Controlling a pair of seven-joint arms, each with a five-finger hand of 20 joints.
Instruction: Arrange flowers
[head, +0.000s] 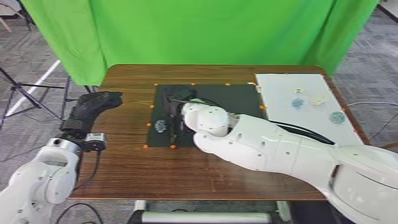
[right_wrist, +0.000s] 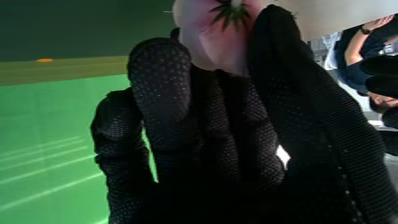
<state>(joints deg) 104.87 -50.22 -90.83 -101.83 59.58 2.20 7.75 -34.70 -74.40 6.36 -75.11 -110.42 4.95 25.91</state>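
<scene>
My gloved right hand (right_wrist: 222, 200) pinches a pink flower (right_wrist: 200, 32) over the black mat (head: 240, 95).
Arranging looks unfinished: this bloom needs placing; pale pieces (head: 337, 117) lie right of my hand; what is already set, I cannot tell. The table's (head: 133, 175) far edge is near beyond; roomier wood lies nearer me.

Head view looks down and forward from above; close-in right wrist view shares green curtain (head: 222, 35).
</scene>
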